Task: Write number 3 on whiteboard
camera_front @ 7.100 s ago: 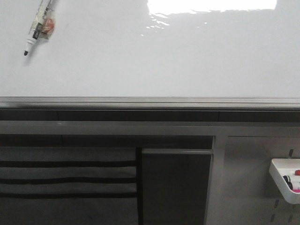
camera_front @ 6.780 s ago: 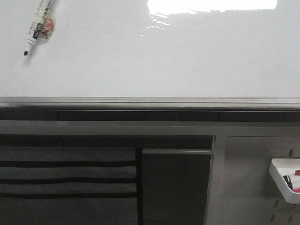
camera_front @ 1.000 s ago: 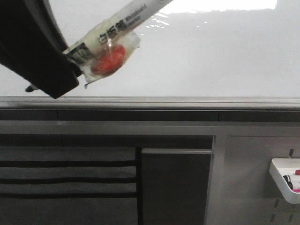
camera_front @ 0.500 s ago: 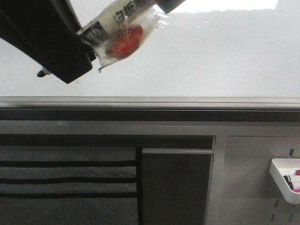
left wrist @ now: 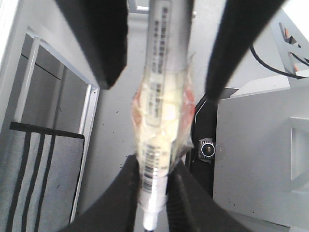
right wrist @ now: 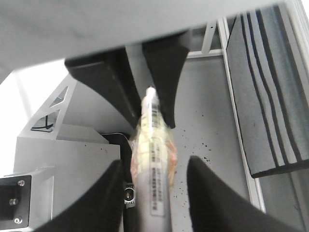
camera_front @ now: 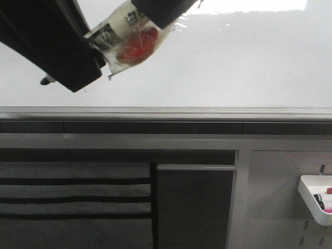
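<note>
Glossy white and frame-edged in silver-grey, the whiteboard (camera_front: 233, 62) fills the upper half of the front view, and no number 3 is on it yet, at least on the part I can see. Against it the left gripper (camera_front: 91, 44) is clamped on the tip end of a marker (camera_front: 122, 33), a slim, light, rigid stick wrapped in crinkly clear film with a red patch; that film looks slippery, so I'd judge a hold on the bare barrel safer than on the wrap. The right gripper (camera_front: 163, 8) covers the marker's other end at the top edge. Compared with half a second ago, that dark claw has slid further down over the barrel, while the left one has barely moved; seven seconds back the marker lay alone on the board. From the left wrist, the left gripper (left wrist: 153, 193) pinches the marker (left wrist: 161, 106) tight near the nib, the other claw's fingers standing open either side. From the right wrist, the right gripper (right wrist: 152, 193) straddles the marker (right wrist: 152, 159) with jaws apart, not yet closed.
</note>
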Controlling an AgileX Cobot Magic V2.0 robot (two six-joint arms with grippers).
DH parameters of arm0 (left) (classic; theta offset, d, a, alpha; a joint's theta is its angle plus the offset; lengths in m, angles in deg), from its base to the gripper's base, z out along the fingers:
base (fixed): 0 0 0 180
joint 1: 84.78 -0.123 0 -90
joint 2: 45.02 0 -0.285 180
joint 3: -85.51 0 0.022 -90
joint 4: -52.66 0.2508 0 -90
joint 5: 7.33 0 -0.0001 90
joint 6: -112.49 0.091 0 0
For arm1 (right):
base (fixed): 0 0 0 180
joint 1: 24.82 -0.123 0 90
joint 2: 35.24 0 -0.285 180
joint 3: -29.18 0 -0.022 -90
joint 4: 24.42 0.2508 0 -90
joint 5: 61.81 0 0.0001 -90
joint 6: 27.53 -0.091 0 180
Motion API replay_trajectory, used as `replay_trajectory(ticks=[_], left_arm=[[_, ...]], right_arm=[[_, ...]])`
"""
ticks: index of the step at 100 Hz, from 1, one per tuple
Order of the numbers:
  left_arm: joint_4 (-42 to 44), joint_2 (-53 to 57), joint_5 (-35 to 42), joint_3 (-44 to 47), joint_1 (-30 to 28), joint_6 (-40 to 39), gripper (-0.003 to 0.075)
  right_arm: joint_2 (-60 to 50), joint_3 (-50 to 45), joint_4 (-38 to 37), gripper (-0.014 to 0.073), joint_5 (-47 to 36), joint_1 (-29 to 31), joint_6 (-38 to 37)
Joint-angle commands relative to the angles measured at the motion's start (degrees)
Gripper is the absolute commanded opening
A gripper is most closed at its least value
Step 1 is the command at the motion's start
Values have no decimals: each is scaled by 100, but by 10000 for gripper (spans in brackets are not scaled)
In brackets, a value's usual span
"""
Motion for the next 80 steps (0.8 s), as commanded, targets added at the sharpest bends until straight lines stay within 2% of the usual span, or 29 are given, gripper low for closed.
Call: replay_trajectory(ticks=[1,33,52,57,64,80], left_arm=[[-190,101,162,-183,51,-21,-18],[-182,101,162,-183,51,-21,-18],[-182,101,173,-183,51,-21,-10],[-182,101,184,-183,51,-21,20],[-182,101,208,-183,51,-21,100],[-182,101,386,-192,51,-21,341]], right_arm=[[-122,183,161,194,-82,4,73],[-122,183,15,20,33,4,73],[-122,183,10,-8,124,4,73],[-122,183,10,-8,124,4,73],[-122,183,10,-8,124,4,73],[-122,183,10,-8,102,4,73]])
